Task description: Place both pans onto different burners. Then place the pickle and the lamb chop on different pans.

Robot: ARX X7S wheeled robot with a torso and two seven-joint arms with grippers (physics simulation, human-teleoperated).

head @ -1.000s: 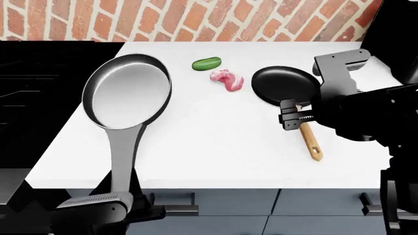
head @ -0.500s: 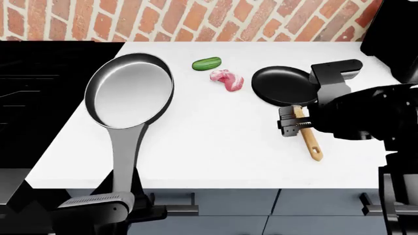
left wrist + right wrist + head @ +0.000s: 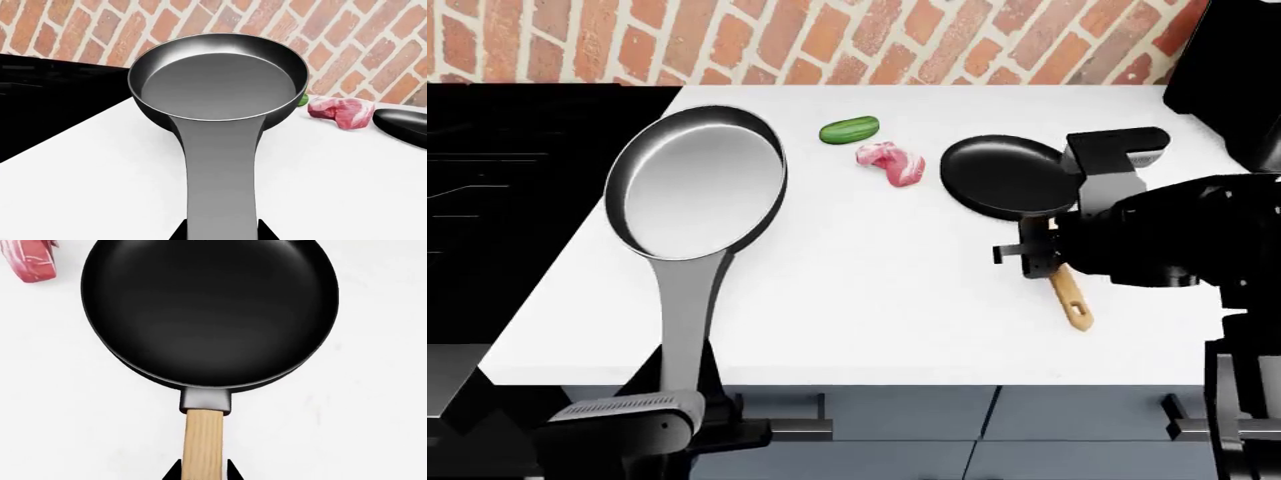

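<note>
- A white table (image 3: 868, 300) runs under a red brick wall (image 3: 827, 40), with the black stove (image 3: 507, 170) at its left end.
- The grey pan (image 3: 698, 183) hangs raised over the table's left edge; the left gripper (image 3: 627, 415) clamps the end of its long handle.
- The black pan (image 3: 1008, 177) sits flat on the table to the right. The right gripper (image 3: 1034, 250) straddles its wooden handle (image 3: 202, 440); whether it grips cannot be told.
- Between the pans lie the pickle (image 3: 850, 129) and the lamb chop (image 3: 890, 163), close together.

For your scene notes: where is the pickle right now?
In the head view, the pickle lies on the white counter near the brick wall, just beyond the lamb chop, between the two pans.
</note>
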